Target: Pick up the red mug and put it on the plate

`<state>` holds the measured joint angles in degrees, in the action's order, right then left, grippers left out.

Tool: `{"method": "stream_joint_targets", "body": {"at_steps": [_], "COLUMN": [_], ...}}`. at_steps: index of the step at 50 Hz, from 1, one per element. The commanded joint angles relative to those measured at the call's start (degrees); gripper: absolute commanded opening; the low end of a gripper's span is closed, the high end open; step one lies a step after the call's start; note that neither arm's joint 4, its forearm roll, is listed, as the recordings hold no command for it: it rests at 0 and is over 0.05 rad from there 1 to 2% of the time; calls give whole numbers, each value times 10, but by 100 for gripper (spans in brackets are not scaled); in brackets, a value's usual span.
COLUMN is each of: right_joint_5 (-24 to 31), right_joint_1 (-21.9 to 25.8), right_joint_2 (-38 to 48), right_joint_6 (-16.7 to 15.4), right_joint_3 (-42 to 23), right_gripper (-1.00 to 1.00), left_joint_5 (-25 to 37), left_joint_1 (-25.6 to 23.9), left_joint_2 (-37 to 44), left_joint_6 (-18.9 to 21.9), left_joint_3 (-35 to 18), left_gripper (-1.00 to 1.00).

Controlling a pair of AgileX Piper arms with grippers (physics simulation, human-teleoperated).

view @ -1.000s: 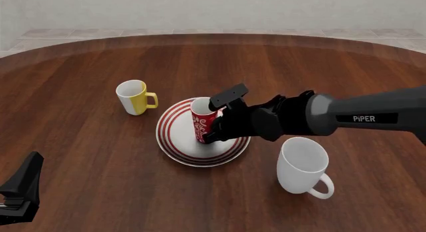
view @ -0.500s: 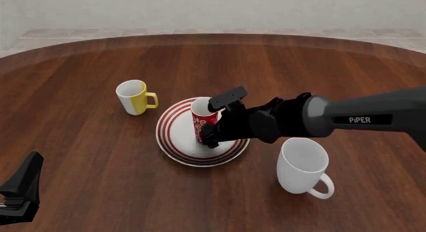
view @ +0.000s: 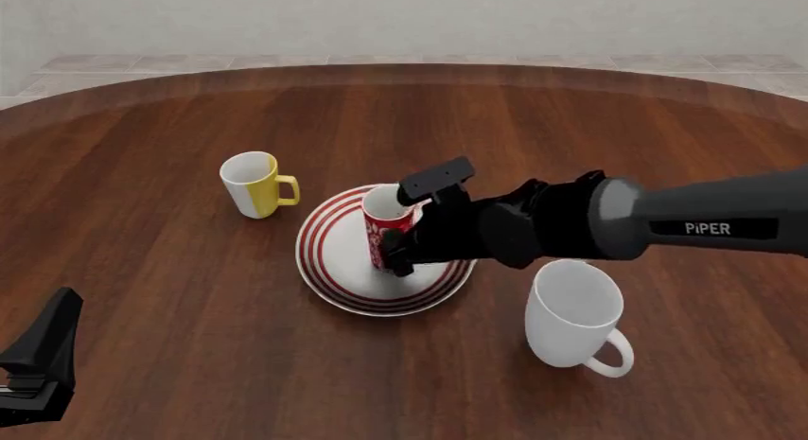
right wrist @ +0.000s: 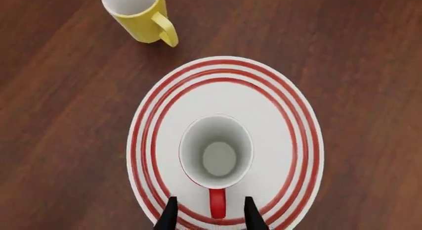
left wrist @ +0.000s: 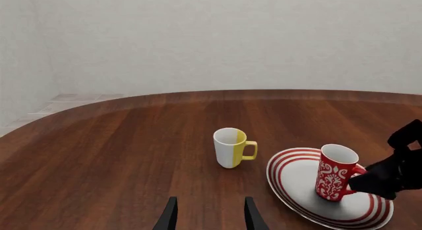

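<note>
- We see the dark brown wooden table carrying everything
- Our right arm, a black and grey arm marked PIPER, reaches in across the table toward the middle
- The round white plate with red rings around its rim lies flat near the table's centre
- The larger plain white mug stands upright on the wood just beside the plate, on the near right
- The small yellow-and-white mug stands upright to the left of the plate (close, but apart from it)
- The tall narrow red mug with a white swirly pattern stands upright on the plate's white middle, its handle toward our right gripper
- Our right gripper has its fingers apart on either side of the red handle, with a gap showing on each side
- Our left gripper sits low at the near left, well apart from the mugs, fingers spread with nothing between them
</note>
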<state>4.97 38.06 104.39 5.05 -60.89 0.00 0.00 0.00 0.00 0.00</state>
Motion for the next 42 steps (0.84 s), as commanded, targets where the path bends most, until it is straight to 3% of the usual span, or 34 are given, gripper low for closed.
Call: {"method": "stream_joint_targets", "body": {"at_steps": [1, 12, 26, 42], "right_joint_5": [15, 55, 151, 236], "right_joint_1": [-6, -9, -29, -53], "right_joint_2": [-55, -198, -445, -654], "right_joint_6": [-9, -20, -37, -17], "right_joint_3": [18, 87, 178, 260], "right_gripper": [100, 100, 100, 100], "left_joint_5": [0, 0, 0, 0], "left_joint_1": [0, 0, 0, 0], "left_joint_2": [0, 0, 0, 0], "left_joint_6": [0, 0, 0, 0], "left_joint_3": [0, 0, 0, 0], "left_gripper": [100, 100, 100, 100]}}
